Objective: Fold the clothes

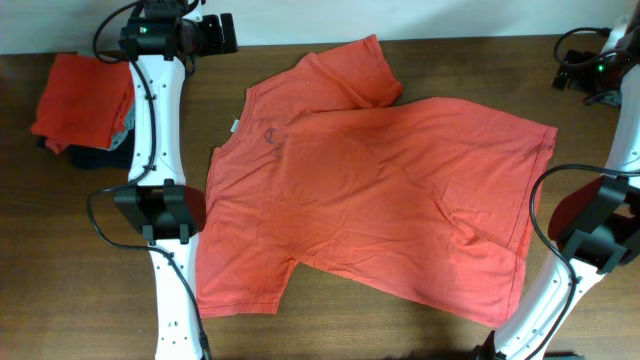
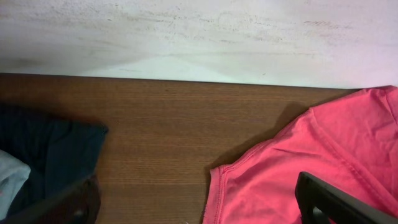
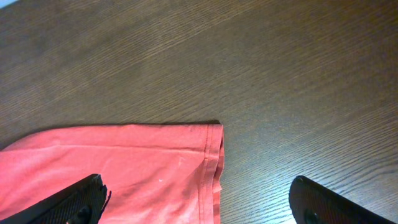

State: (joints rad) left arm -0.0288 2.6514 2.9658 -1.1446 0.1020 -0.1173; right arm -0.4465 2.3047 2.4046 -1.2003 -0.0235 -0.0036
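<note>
Overhead: fixed above, it looked straight down from far enough to take in most of the worktop (image 1: pixel 60 250) and the whole spread T-shirt (image 1: pixel 380 200).
Left wrist: it sat low and close over the wood and faced the pale wall (image 2: pixel 199 37) behind the back edge. The left pincer (image 2: pixel 196 190) framed the lower corners.
Right wrist: it hung very near and looked steeply down at the wood. The right pincer (image 3: pixel 199 186) framed the lower corners.
Overhead and left wrist shared: the T-shirt's sleeve near the back edge, and the dark garment (image 2: pixel 50 155).
Overhead and right wrist shared: one hem corner of the T-shirt and the bare wood beside it.
Both wrists shared: the wood and the T-shirt, each showing a different part.
</note>
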